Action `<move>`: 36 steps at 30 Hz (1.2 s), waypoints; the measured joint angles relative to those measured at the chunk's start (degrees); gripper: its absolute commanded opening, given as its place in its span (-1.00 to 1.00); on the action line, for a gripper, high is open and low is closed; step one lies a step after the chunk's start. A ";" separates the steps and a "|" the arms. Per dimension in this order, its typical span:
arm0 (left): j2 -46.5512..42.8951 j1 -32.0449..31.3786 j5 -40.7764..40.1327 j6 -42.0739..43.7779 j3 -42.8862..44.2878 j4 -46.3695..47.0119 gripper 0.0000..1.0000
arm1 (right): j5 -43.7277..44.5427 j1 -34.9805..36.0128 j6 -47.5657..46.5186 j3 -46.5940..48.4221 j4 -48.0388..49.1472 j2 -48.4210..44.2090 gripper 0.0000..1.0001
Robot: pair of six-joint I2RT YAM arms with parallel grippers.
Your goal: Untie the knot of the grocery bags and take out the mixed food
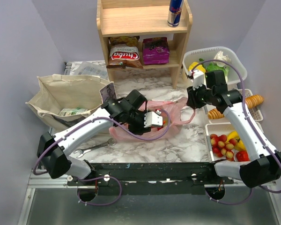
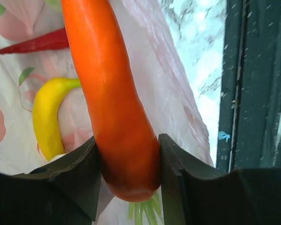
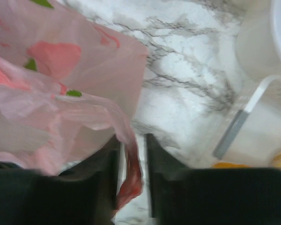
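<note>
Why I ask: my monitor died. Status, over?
Left jaws shut on long orange carrot, at thin pink plastic bag. Right jaws open around its handle strand. Nothing blocking.

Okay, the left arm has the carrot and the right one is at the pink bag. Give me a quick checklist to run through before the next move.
1. Left tool clamped on the carrot: ok, it is pressed from both sides.
2. Right tool pinching the pink bag by its handle strip: not ok; it is opening around the strip.
3. Carrot lifted free of the bag: cannot tell; plastic lies right behind it.
4. Bag emptied: not ok; the banana and red pepper are in it.
5. Place to set the carrot down: cannot tell.
</note>
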 measured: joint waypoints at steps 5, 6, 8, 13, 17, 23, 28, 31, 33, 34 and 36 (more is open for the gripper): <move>-4.57 2.05 7.17 -4.37 0.20 3.82 -0.91 | -4.17 0.00 0.83 2.16 -0.33 -1.84 0.79; -5.25 2.34 8.33 -5.77 0.31 5.51 -0.91 | -5.66 0.00 1.11 3.21 -0.37 -2.62 0.81; -6.64 3.26 11.08 -11.10 1.27 11.13 -0.91 | -8.20 0.00 1.73 5.27 -0.31 -4.02 0.83; -5.16 4.94 15.91 -24.65 6.10 24.33 -0.88 | -16.09 0.00 4.15 10.84 1.60 -8.68 0.88; -1.86 6.69 18.16 -34.03 10.75 31.87 -0.84 | -23.54 0.00 10.10 10.69 6.86 -12.70 0.91; 0.33 5.64 21.29 -41.09 13.25 39.45 -0.80 | -30.53 0.00 20.85 7.91 18.53 -13.09 0.78; 1.27 3.87 22.01 -41.90 14.71 40.76 -0.80 | -33.66 0.00 29.35 5.75 27.58 -9.62 -0.02; 2.43 4.20 21.40 -42.34 15.61 40.59 -0.41 | -35.98 0.22 32.46 4.72 30.88 -9.29 -0.83; 2.95 4.24 21.92 -42.21 16.00 40.72 0.11 | -35.65 0.11 33.53 4.04 31.85 -9.75 -0.99; 3.04 4.20 21.92 -42.40 16.37 40.22 0.30 | -35.71 0.02 33.81 3.82 32.09 -9.84 -0.99; 3.04 4.22 21.90 -41.97 16.83 39.10 0.52 | -34.25 0.09 33.75 3.74 32.13 -10.08 -0.99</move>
